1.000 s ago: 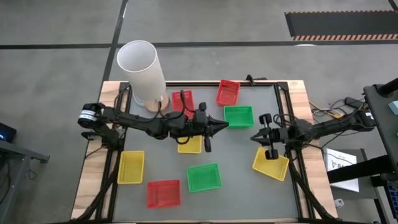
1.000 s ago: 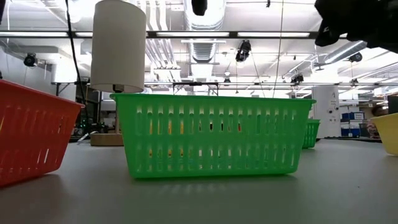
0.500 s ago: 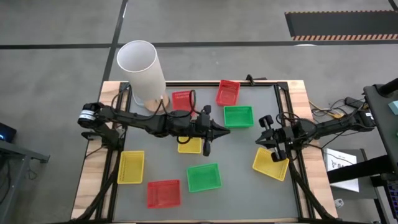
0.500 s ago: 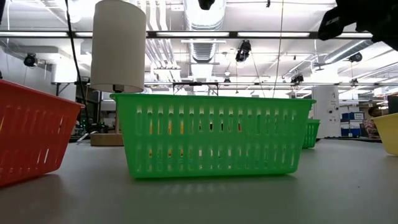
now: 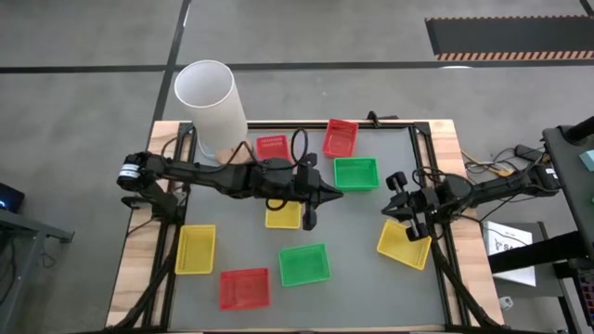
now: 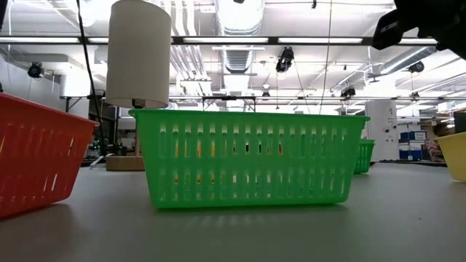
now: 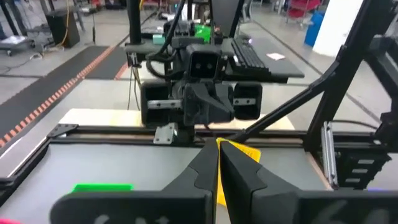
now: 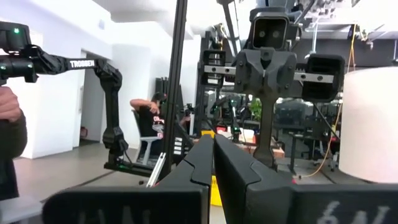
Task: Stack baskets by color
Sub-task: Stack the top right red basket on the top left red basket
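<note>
Plastic baskets are lying scattered and unstacked in the high view: red ones [image 5: 271, 146] toward the upper middle, a green one [image 5: 355, 173] at centre, a yellow one [image 5: 405, 243] at lower right. Nothing is being gripped; the left gripper [image 5: 332, 193] at mid-frame and the right gripper [image 5: 384, 206] facing it are being held shut and empty. With both tips pointed at each other, the grippers are being held well apart, high above the baskets.

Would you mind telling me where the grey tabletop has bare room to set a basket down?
Bare mat lies between the green mesh basket and yellow mesh basket in front. The far strip is crowded: white cylinder, two red baskets, another green basket.
</note>
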`<state>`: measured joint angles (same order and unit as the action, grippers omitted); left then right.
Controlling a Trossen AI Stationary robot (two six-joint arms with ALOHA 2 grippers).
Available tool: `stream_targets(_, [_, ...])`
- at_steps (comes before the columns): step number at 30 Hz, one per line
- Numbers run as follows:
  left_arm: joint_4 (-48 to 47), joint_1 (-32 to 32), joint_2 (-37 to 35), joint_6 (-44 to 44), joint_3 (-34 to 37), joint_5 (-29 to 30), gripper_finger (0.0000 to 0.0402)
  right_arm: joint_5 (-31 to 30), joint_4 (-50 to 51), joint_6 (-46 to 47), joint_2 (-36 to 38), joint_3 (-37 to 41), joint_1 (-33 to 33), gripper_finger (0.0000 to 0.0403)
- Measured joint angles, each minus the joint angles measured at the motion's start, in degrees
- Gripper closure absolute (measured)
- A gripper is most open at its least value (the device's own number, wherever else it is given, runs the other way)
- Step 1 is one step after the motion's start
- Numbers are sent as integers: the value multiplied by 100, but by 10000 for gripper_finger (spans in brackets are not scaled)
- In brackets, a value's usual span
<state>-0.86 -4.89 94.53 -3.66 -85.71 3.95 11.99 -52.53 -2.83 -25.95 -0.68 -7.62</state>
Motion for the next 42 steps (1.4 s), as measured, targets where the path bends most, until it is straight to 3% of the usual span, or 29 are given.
stream_targets(6, [-251,72,8,-7,-65,12,402,0,78,-182,44,1,0,394])
stream_targets(19, [-399,310,1165,10,-374,-64,402,-11,246,-382,35,5,2,394])
stream_targets(33, [-1078,977,1232,1677,-427,-110,402,-162,276,-366,33,8,2,394])
stream_targets(42, [-1265,1351,1230,1813,-204,-143,402,-162,310,-369,33,10,2,394])
